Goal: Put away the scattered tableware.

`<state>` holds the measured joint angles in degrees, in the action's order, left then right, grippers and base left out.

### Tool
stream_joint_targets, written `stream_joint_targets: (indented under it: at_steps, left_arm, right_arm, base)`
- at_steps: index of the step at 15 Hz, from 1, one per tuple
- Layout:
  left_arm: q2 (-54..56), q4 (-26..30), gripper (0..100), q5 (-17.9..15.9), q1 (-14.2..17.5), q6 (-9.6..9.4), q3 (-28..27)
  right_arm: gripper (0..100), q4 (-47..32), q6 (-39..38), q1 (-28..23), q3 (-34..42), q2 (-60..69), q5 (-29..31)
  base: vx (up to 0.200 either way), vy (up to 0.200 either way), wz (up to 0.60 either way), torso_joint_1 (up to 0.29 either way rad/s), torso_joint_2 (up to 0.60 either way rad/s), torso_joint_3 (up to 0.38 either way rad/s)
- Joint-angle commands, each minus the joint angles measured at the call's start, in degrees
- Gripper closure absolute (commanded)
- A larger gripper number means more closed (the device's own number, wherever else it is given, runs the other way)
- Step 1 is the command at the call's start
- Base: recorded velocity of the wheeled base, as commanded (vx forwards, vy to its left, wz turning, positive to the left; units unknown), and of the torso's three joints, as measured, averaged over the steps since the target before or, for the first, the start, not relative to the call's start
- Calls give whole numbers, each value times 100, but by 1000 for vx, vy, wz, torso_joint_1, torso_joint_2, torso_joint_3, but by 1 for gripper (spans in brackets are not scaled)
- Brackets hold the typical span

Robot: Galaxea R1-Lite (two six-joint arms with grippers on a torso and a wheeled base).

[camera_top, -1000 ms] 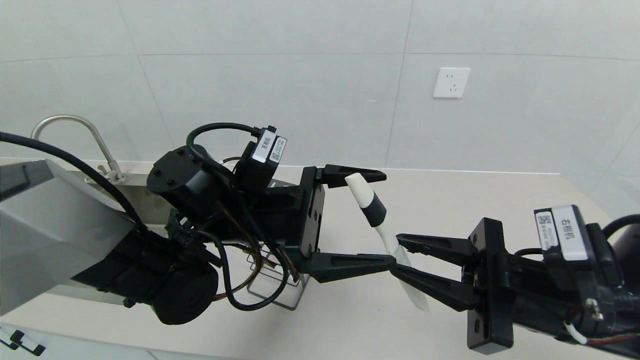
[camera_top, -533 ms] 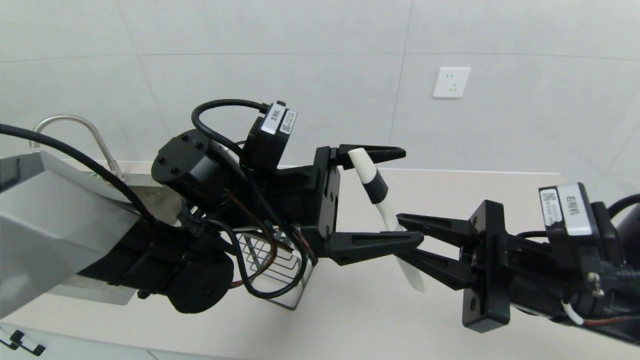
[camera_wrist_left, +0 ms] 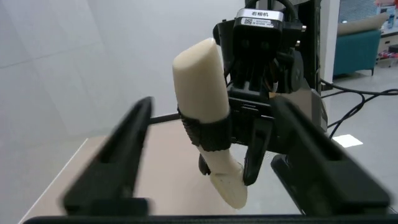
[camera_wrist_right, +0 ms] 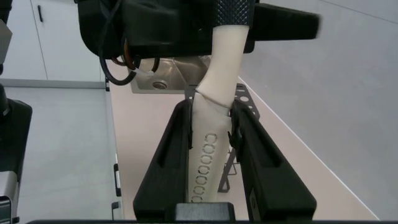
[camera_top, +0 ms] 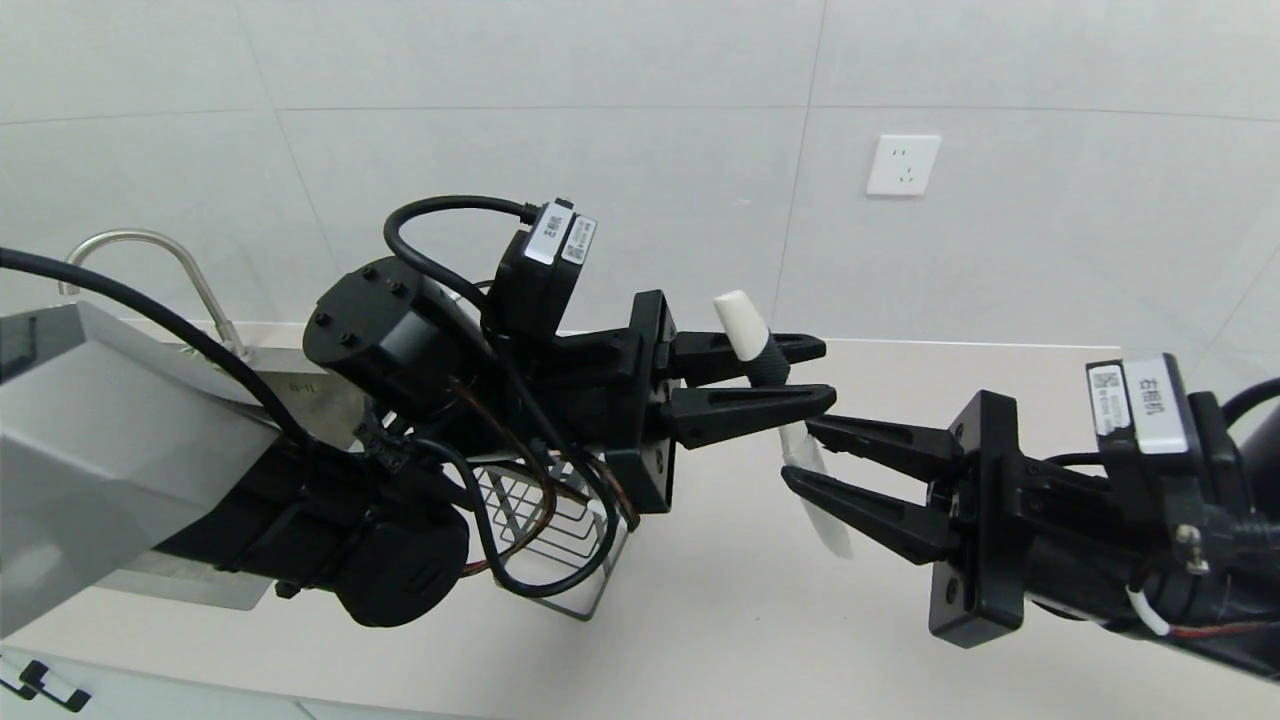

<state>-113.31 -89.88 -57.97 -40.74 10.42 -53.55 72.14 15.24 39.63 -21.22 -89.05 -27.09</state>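
A white slotted spatula point(camera_top: 741, 321) with a black grip band hangs in the air above the beige counter point(camera_top: 700, 630), between both arms. My left gripper point(camera_top: 828, 372) is closing on the black grip near the handle's top. My right gripper point(camera_top: 798, 450) is shut on the slotted blade lower down. In the left wrist view the handle point(camera_wrist_left: 199, 87) stands between the left gripper's point(camera_wrist_left: 211, 106) fingers, with the right arm behind it. In the right wrist view the perforated blade point(camera_wrist_right: 214, 155) sits tight between the right gripper's point(camera_wrist_right: 211, 109) fingers.
A wire rack point(camera_top: 560, 565) stands on the counter under my left arm, beside a steel sink with a curved faucet point(camera_top: 150, 245) at the far left. A tiled wall with a socket point(camera_top: 903, 164) closes the back. Bare counter lies to the right.
My left gripper's fingers, wide apart around the handle before, are closing on the black grip. Both arms and the spatula have risen a little.
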Motion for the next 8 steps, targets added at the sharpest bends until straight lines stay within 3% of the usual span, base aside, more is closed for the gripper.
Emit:
stream_joint_targets:
  at_steps: [1, 2, 5, 8]
  left_arm:
    - [46, -12, 100, 22, 5, -5, 3]
    - [46, -12, 100, 31, -4, -5, 3]
    - [64, -12, 100, 49, -4, -5, 20]
    - [99, -12, 100, 919, 49, 83, 108]
  right_arm:
    - [100, 1, -30, 1, 13, 2, -7]
    - [0, 81, -197, -8, -5, -24, -25]
    - [0, 89, -38, -34, 39, -51, -95]
    - [0, 124, 14, -26, 496, 2, -95]
  base:
    - [0, 0, 0, 0, 0, 0]
    - [0, 0, 0, 0, 0, 0]
    - [0, 0, 0, 0, 0, 0]
    - [0, 0, 0, 0, 0, 0]
